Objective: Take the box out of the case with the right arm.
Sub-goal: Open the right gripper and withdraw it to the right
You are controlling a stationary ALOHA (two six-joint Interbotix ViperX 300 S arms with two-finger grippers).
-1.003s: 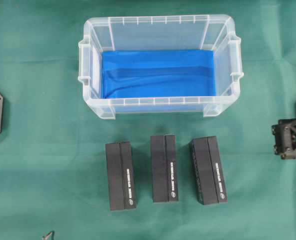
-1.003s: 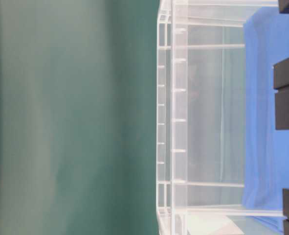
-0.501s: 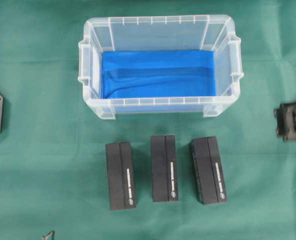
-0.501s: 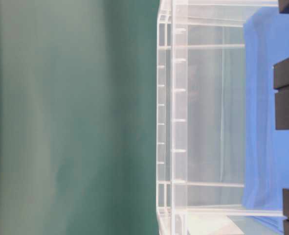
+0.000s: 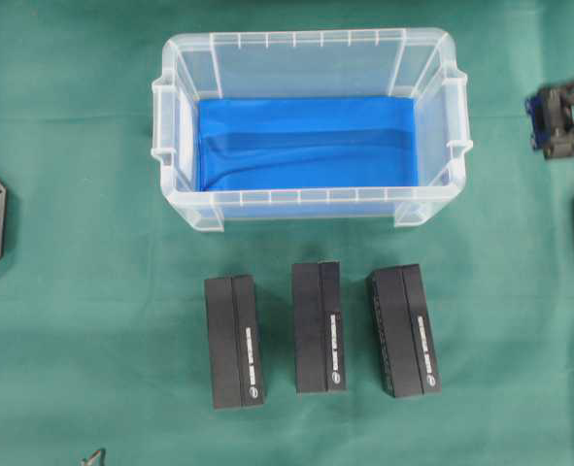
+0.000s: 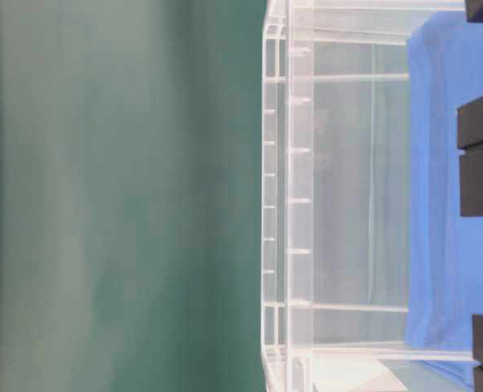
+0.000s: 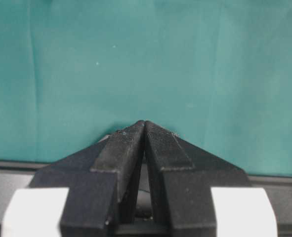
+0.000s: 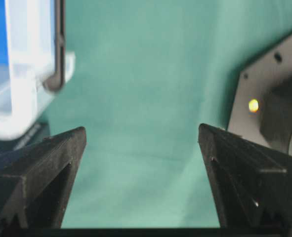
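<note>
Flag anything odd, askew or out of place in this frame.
The case holds no box, only its blue floor. All three black boxes lie outside on the green cloth. The right one sits slightly skewed. Nothing spilled or damaged.

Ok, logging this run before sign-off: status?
Right tool open, empty, right of the case. Left tool shut. Case holds no box; three black boxes on the cloth outside. Nothing in the way.

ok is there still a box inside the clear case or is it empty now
Empty. The overhead view shows only the bare blue floor inside the case, and all three black boxes lie on the green cloth in front of it.
</note>
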